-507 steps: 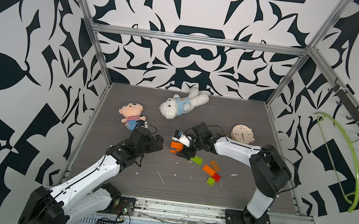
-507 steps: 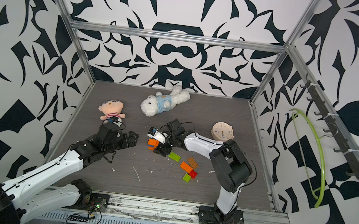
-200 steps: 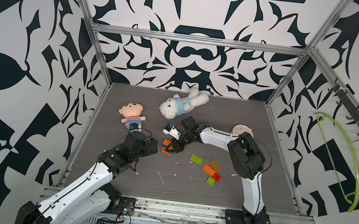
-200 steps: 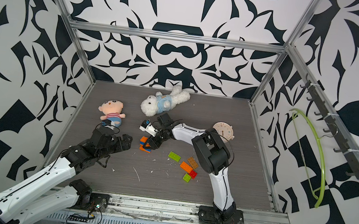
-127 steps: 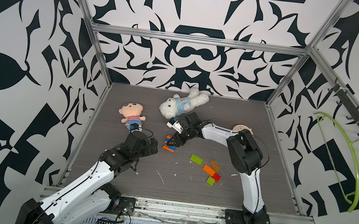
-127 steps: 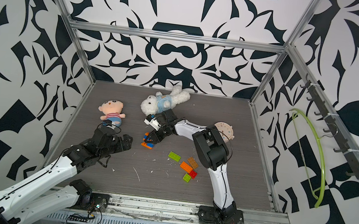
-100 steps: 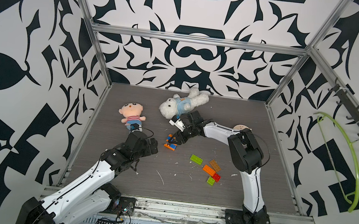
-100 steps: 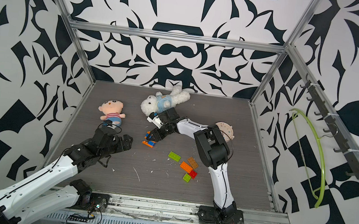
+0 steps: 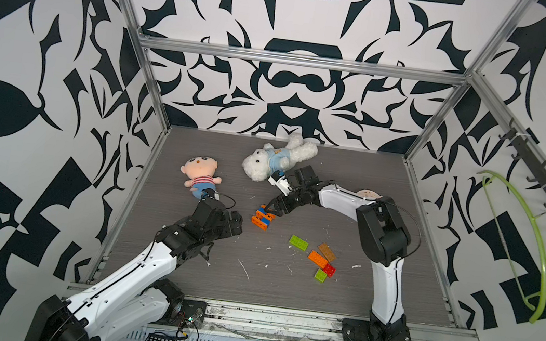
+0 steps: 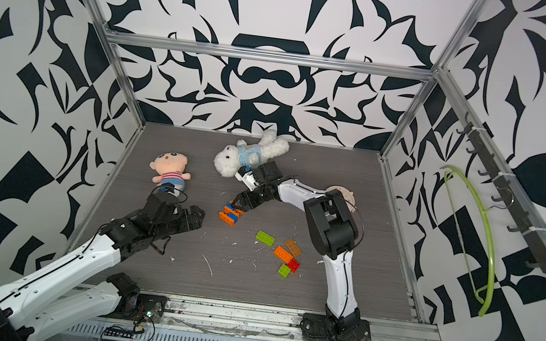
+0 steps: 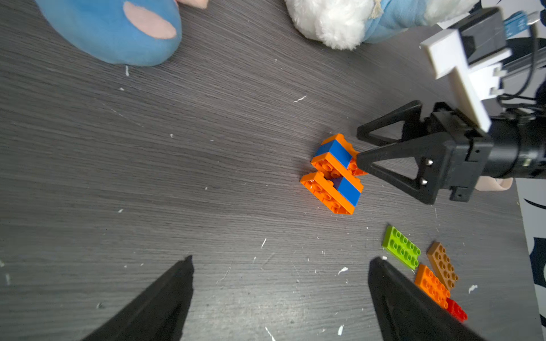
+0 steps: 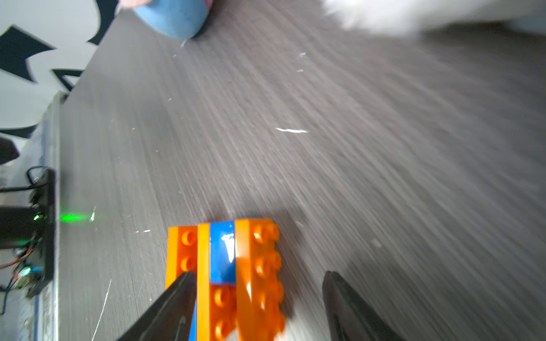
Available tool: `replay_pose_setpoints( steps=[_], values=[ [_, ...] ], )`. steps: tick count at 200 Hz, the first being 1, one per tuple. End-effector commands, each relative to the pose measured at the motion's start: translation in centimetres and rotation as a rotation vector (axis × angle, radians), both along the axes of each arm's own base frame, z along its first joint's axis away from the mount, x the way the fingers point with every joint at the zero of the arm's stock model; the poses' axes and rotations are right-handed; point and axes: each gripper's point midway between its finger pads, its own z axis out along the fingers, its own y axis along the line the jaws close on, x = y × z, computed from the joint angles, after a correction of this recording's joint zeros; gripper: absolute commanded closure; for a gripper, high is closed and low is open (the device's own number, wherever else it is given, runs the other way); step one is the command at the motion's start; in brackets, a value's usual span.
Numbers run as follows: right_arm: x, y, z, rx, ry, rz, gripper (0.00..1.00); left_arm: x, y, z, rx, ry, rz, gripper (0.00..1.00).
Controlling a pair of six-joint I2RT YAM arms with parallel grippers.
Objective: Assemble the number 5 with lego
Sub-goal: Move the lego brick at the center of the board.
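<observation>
On table [image 11: 177, 162] mid: orange-blue lego cluster [image 11: 334, 174] btwn parted jaws of R gripper [image 11: 358, 147]; L gripper [image 11: 280, 261] jaws wide apart.

Grey wood-grain tbl [image 9: 266, 292]: orange-blue lego cluster [image 9: 263, 217], loose lego bricks [image 9: 316, 257], doll plush [image 9: 200, 175], white bear plush [image 9: 275, 159].

The left arm is extended forward and low, the left gripper [image 11: 281, 260] with jaws spread wide. The right arm reaches across, the right gripper [image 11: 358, 147] angled down with jaws parted.

Black-and-white patterned walls [image 9: 302, 21] enclose a grey wood-grain floor [image 9: 354, 167].
</observation>
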Motion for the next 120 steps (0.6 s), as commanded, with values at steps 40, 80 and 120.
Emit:
replay_pose_setpoints(
  steps=[40,80,120],
  values=[
    [-1.0,-11.5,9.2,-0.147,-0.183,-0.581,0.09,0.6,-5.8,1.5,-0.141,0.02,-0.232,0.01],
    [-5.2,-16.5,7.6,-0.267,0.033,-0.812,0.0,0.4,-9.6,0.5,-0.05,0.065,-0.332,0.01],
    [-9.7,-16.1,3.0,-0.359,0.215,-0.84,0.1,0.5,-11.3,-1.4,0.009,0.102,-0.282,0.01]
  ],
)
